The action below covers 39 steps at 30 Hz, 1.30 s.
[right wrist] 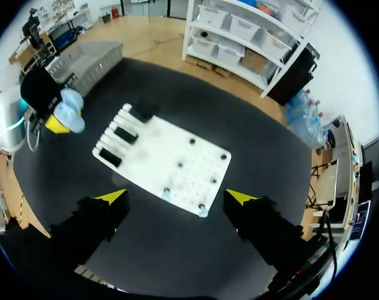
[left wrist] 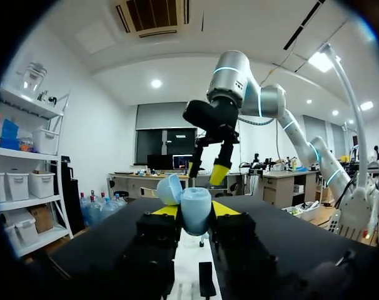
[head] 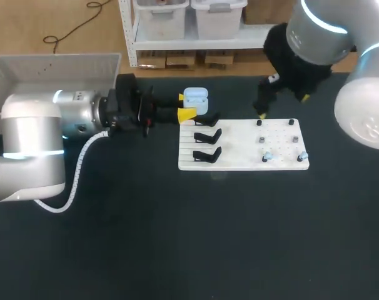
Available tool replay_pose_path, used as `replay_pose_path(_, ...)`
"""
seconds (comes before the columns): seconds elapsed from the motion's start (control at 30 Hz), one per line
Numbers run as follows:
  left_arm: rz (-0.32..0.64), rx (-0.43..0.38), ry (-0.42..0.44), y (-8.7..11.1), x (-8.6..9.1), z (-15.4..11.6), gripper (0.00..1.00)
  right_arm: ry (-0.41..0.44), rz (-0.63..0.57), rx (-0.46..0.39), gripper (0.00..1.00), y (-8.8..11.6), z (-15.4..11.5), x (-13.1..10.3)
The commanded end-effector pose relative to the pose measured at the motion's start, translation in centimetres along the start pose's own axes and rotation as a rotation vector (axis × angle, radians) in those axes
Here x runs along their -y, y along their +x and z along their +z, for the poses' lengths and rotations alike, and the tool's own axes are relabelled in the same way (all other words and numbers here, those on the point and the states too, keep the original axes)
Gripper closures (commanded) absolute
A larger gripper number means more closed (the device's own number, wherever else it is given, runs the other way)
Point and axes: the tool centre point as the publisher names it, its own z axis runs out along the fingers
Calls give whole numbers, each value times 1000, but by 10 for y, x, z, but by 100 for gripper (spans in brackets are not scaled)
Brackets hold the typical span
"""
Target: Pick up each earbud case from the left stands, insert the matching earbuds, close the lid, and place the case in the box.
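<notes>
Earbud case (head: 196, 99) (lid open) seemingly clamped in left gripper (head: 184, 106).

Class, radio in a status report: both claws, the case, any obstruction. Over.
Left claw shut on blue case, lid open. Right claw open above board. Earbuds on board, unobstructed.

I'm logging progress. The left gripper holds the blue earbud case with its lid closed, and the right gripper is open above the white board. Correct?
Only the lid is wrong: it stands open, as the left wrist view shows. The left gripper does hold the blue earbud case, and the right gripper is open above the white board.
</notes>
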Motion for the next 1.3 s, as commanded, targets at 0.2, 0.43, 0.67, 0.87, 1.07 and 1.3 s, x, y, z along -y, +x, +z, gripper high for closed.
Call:
replay_pose_path(0.2, 0, 1, 5, 1, -2, 0, 100, 7, 28, -156, 0, 44, 32, 21)
replay_pose_path(0.43, 0, 1, 5, 1, -2, 0, 100, 37, 32, -213, 0, 73, 43, 28)
replay_pose_path(0.67, 0, 1, 5, 1, -2, 0, 100, 35, -21, -232, 8, 89, 56, 32)
replay_pose_path(0.87, 0, 1, 5, 1, -2, 0, 100, 35, -76, -213, 25, 87, 67, 36)
replay_pose_path(1.07, 0, 1, 5, 1, -2, 0, 100, 49, -128, -216, 29, 82, 82, 43)
replay_pose_path(1.3, 0, 1, 5, 1, -2, 0, 100, 74, -193, -225, 41, 78, 94, 50)
